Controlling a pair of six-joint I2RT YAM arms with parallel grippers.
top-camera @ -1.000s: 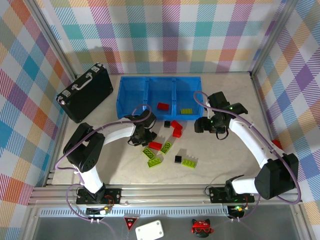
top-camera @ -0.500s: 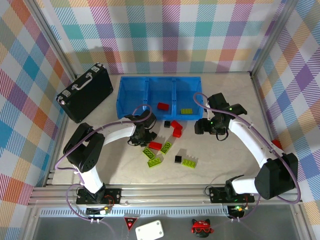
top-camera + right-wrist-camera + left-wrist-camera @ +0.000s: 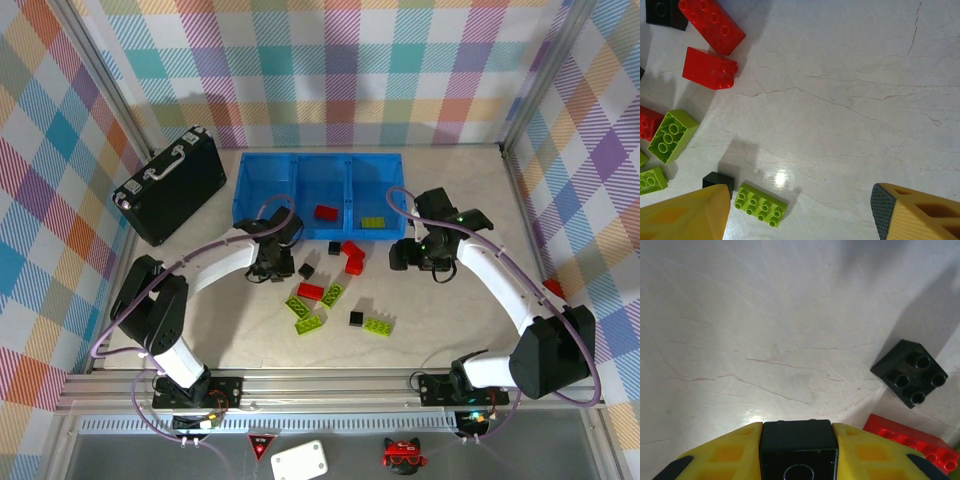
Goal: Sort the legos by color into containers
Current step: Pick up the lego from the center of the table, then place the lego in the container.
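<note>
Entry: my left pincer, shut tight on one black brick low over the table, presumably bound for the blue tray beyond; my right pincer, wide apart, holding nothing, hovering to the right of loose bricks awaiting sorting.

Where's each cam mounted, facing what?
Top external: above, behind the bases, looking down on the blue tray; left arm, right arm show.
Left wrist: low, facing a loose black brick; left gripper clamps a second black brick.
Right wrist: looking down at the tabletop past the open right gripper.
Shared: right wrist and top show lime brick beside black cube.
</note>
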